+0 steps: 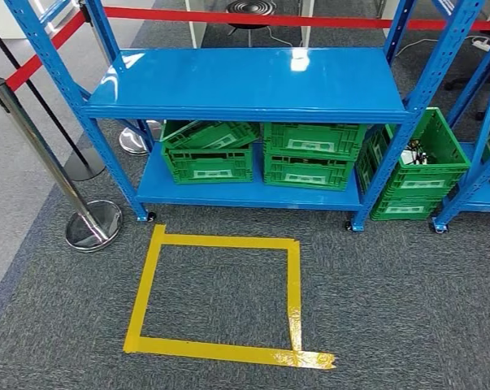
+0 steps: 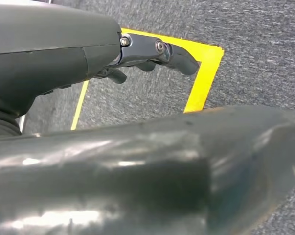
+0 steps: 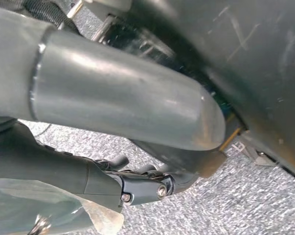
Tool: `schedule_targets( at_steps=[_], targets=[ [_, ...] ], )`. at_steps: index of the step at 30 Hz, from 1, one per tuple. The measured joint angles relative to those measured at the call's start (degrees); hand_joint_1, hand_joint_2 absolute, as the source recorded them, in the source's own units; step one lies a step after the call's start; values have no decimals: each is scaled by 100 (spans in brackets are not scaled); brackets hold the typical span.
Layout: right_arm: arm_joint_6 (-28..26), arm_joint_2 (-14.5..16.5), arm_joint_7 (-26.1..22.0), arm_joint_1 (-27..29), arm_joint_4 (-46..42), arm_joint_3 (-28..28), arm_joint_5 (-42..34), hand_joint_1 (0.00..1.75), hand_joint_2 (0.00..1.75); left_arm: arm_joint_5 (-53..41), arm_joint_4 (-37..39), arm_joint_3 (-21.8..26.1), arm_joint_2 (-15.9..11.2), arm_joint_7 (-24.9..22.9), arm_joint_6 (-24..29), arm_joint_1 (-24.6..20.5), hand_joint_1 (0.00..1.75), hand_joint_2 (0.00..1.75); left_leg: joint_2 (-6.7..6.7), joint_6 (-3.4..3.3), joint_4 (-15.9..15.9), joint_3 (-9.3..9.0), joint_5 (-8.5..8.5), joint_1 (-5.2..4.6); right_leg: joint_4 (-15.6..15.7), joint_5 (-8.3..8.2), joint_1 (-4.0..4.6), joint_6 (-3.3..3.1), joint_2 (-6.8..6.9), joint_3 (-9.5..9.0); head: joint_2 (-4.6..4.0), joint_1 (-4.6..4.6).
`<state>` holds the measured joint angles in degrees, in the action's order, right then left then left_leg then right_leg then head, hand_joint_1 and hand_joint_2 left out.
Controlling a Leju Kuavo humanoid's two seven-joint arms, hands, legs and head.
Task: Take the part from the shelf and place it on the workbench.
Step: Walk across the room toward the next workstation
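Dark fingers (image 2: 175, 56) of the left hand (image 2: 146, 54) loosely extended, empty.

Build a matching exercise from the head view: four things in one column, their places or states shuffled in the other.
Things:
1. tilted green crate
2. yellow tape rectangle
3. chrome stanchion
4. green crate holding small parts

Places or states:
A. on the carpet in front of the blue shelf
B. past the shelf's right upright
C. left of the shelf, by the red barrier belt
D. lower shelf, left end, askew on another crate

Pairs: 1-D, 2-A, 3-C, 4-B
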<state>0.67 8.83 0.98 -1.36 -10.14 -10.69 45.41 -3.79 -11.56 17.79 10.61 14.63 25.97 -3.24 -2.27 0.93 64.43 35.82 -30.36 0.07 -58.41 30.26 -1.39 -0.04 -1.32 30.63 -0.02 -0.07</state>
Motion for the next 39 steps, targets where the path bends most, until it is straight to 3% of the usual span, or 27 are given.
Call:
schedule_targets(
  at_steps=[2, 3, 4, 5, 7, 8, 10, 13, 15, 18, 19, 20, 22, 23, 24, 26, 28, 33, 34, 36, 37, 38, 39],
  targets=[
    [-4, -2, 10, 27, 0, -34, -20, 0, 0, 1, 0, 0, 0, 1, 1, -14, 0, 0, 135, 36, 766, 380, -302, 15, 0, 42, 10, -25, 97, -19, 0, -19],
    [-4, -3, 15, 36, 1, -46, -28, 0, 0, 1, 0, 0, -1, 1, 1, -9, 0, 0, 149, 40, 1015, 507, -348, 22, 0, 67, 13, -27, 137, -39, 0, -19],
    [-4, -4, 20, 39, 1, -54, -34, 0, 0, 1, 0, 1, -1, 1, -2, -1, 0, 0, 152, 34, 1063, 537, -285, 26, 0, 92, 15, -22, 167, -68, 0, -20],
    [-3, -4, 26, 38, 1, -59, -39, 0, 0, 1, 0, 1, -2, 0, -4, 8, 0, 0, 153, 15, 883, 456, -119, 25, 0, 118, 17, -14, 190, -107, 0, -21],
    [1, -3, 34, 38, 1, -62, -42, 0, 0, -1, 0, 3, -6, -1, -9, 12, 0, 0, 175, -60, 135, 94, 271, 4, 6, 181, 22, 13, 229, -184, 0, -18],
    [3, -2, 38, 37, 1, -62, -42, 0, 0, -2, 0, 3, -9, -1, -9, 7, 0, 0, 193, -105, -208, -77, 351, -16, 13, 214, 27, 39, 243, -202, 0, -19],
    [11, 0, 39, 22, 1, -64, -44, 0, 0, -10, 0, 3, -12, -1, -14, -5, 0, 0, 224, -171, -524, -235, 294, -54, 49, 239, 33, 110, 269, -244, 0, -18],
    [27, 0, 40, 1, -1, -64, -47, 0, 0, -17, 0, 6, -15, -3, -18, 16, 0, 0, 200, -251, -669, -365, 263, -34, 18, 242, 27, 211, 262, -347, -1, -11],
    [38, -1, 40, -8, -1, -65, -47, 0, 0, -19, 0, 8, -14, -5, -19, 19, 0, 0, 188, -298, -717, -472, 243, -14, -370, 404, 24, 240, 203, -115, -1, 16],
    [51, -4, 35, -3, -1, -67, -49, 0, 0, -19, 0, 9, -7, -16, -22, 11, 0, 0, 184, -334, -719, -568, 137, -29, -1344, 731, 30, 271, 153, 588, 0, 44],
    [54, -4, 31, 2, -1, -68, -50, 0, 0, -19, 0, 9, -7, -18, -22, 19, 0, 0, 179, -334, -719, -624, 89, -32, -1437, 717, 32, 275, 151, 731, 0, 46],
    [57, -4, 27, 6, -1, -71, -51, 0, 0, -19, 0, 9, -7, -19, -22, 27, 0, 0, 170, -329, -719, -700, 34, -34, -1322, 582, 33, 276, 151, 768, 0, 48],
    [65, -4, 26, 15, 0, -83, -51, 0, 0, -20, 1, 9, -4, -23, -22, 40, 0, 0, 155, -302, -720, -859, -93, -32, -688, 61, 32, 252, 148, 631, 0, 52],
    [71, -4, 30, 20, 3, -90, -51, 0, 0, -20, 3, 9, -3, -27, -21, 34, 0, 0, 148, -278, -713, -918, -154, -34, -394, -111, 39, 230, 147, 572, -1, 46],
    [75, -4, 34, 26, 5, -97, -51, 0, 0, -21, 4, 9, -4, -30, -21, 27, 0, 0, 144, -247, -711, -943, -204, -36, -216, -225, 49, 191, 145, 521, -1, 41],
    [80, -4, 38, 33, 8, -105, -50, 0, 0, -24, 7, 9, -7, -44, -20, 13, 0, 0, 138, -183, -704, -984, -246, -40, -141, -213, 74, 107, 142, 492, -1, 14],
    [86, -1, 35, 30, 7, -108, -49, 0, 0, -26, 7, 9, -12, -60, -20, 7, 0, 0, 146, -131, -592, -966, -223, -36, -105, -230, 56, 45, 140, 399, 1, -3],
    [93, 2, 37, 24, 7, -110, -49, 0, 0, -27, 7, 9, -18, -67, -19, -1, 0, 0, 158, -92, -333, -841, -165, -35, -53, -207, 29, 8, 151, 301, 2, -6],
    [93, 2, 38, 24, 7, -112, -49, 0, 0, -28, 7, 9, -18, -67, -19, -2, 0, 0, 161, -73, -112, -708, -192, -29, -38, -184, 26, -8, 159, 259, 1, -9],
    [94, 1, 40, 31, 7, -129, -49, 0, 0, -31, 7, 10, -22, -73, -19, 7, 0, 0, 168, -14, 505, -163, -396, 6, -9, -24, 19, -28, 163, 36, 0, -20],
    [95, 1, 40, 37, 7, -138, -49, 0, 0, -32, 7, 10, -25, -78, -19, 14, 0, 0, 171, 2, 579, 52, -361, 25, 2, 85, 15, -20, 158, -111, 0, -23],
    [97, 0, 40, 46, 8, -146, -49, 0, 0, -32, 7, 11, -27, -83, -19, 26, 0, 0, 179, -2, 394, 152, -172, 37, 8, 192, 12, -2, 153, -227, 0, -26],
    [99, 0, 40, 50, 10, -149, -49, 0, 0, -32, 9, 11, -28, -86, -18, 33, 0, 0, 190, -20, 24, 116, 113, 30, 4, 277, 17, 23, 145, -334, 0, -25]
  ],
)
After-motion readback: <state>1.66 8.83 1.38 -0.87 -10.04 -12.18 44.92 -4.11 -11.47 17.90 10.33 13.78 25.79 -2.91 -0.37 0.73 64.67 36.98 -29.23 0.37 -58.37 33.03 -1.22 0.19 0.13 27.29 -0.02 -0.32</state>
